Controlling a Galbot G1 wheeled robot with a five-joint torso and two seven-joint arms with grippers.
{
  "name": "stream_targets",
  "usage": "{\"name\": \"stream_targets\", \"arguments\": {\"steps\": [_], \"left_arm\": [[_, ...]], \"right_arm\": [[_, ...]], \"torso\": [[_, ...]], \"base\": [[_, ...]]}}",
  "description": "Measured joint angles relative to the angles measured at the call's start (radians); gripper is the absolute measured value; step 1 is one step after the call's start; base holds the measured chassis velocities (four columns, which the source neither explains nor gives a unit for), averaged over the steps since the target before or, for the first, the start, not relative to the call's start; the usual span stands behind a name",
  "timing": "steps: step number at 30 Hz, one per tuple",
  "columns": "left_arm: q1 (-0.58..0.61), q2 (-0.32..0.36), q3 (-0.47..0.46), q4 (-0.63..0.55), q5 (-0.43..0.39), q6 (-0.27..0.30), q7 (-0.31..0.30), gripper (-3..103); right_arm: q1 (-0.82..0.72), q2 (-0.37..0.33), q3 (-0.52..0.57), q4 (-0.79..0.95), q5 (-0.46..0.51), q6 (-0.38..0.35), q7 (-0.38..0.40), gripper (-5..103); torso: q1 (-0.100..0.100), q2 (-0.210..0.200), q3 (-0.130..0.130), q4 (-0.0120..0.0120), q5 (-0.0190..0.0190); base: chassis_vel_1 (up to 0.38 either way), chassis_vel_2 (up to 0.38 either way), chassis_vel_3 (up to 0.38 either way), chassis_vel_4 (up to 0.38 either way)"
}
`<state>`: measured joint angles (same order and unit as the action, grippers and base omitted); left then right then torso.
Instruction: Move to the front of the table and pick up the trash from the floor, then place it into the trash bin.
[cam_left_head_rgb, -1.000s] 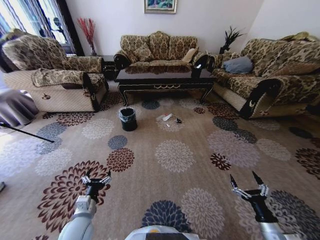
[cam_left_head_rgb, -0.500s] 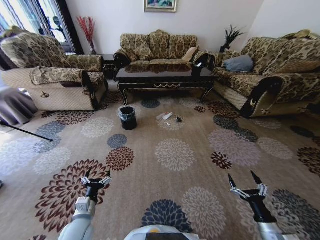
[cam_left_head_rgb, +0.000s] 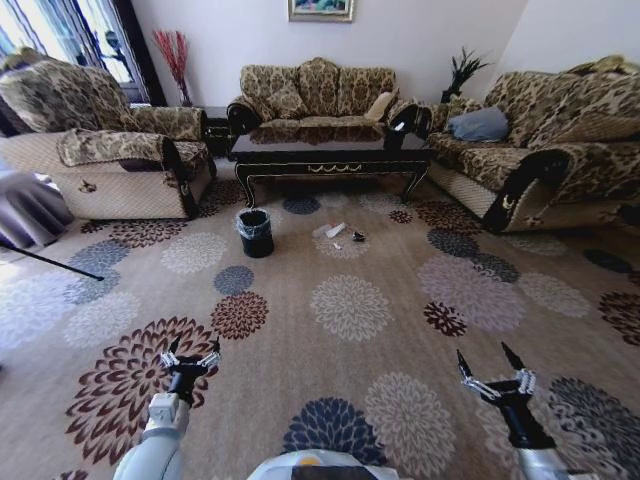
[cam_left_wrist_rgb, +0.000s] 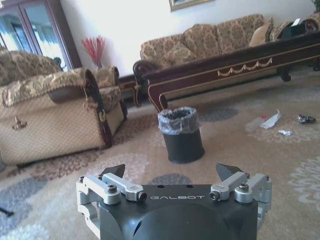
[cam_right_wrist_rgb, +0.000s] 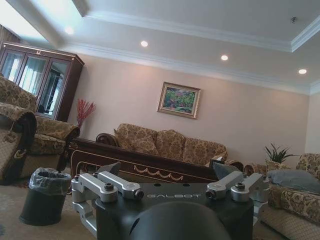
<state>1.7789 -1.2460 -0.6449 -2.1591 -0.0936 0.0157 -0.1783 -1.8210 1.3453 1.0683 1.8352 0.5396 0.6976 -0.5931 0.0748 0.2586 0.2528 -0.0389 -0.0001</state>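
Two grippers hang low over the floor (cam_left_head_rgb: 330, 400), well short of the table (cam_left_head_rgb: 330, 152). On the left, the left gripper (cam_left_head_rgb: 190, 357) has its fingers spread wide and grips nothing. Farther ahead, the trash bin (cam_left_head_rgb: 254, 232) stands upright on the carpet just in front of the table's left end. To its right the trash (cam_left_head_rgb: 337, 233) lies scattered on a pale medallion, near the bin but apart from it. On the right, the right gripper (cam_left_head_rgb: 493, 370) is likewise spread wide and empty.
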Motion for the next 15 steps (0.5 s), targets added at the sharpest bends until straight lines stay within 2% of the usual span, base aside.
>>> {"name": "stream_targets", "arguments": {"steps": [1,5,7,9,15], "left_arm": [[0.0,0.0,0.0,0.0,0.0,0.0,0.0,100],[0.006,0.015,-0.01,-0.052,0.056,-0.077,-0.002,100],[0.009,0.018,-0.011,-0.064,0.059,-0.09,-0.002,100],[0.006,0.038,-0.018,-0.07,0.103,-0.146,0.011,100],[0.003,0.036,-0.015,-0.052,0.116,-0.16,0.029,100]], "right_arm": [[0.0,0.0,0.0,0.0,0.0,0.0,0.0,100],[0.003,-0.003,0.003,-0.003,0.005,0.004,-0.021,100],[0.004,-0.004,0.003,-0.004,0.005,0.004,-0.022,100],[0.01,-0.004,-0.001,-0.004,-0.001,-0.007,-0.024,100],[0.015,-0.004,-0.005,-0.003,-0.009,-0.014,-0.021,100]], "torso": [[0.0,0.0,0.0,0.0,0.0],[-0.005,-0.019,-0.013,-0.0001,0.0002],[-0.007,-0.023,-0.016,-0.0001,0.0003],[-0.013,-0.043,-0.029,-0.0001,0.0001],[-0.017,-0.066,-0.049,0.0,0.0001]], "base": [[0.0,0.0,0.0,0.0],[0.0,0.0,0.0,0.0],[0.0,0.0,0.0,0.0],[0.0,0.0,0.0,0.0],[0.0,0.0,0.0,0.0]]}}
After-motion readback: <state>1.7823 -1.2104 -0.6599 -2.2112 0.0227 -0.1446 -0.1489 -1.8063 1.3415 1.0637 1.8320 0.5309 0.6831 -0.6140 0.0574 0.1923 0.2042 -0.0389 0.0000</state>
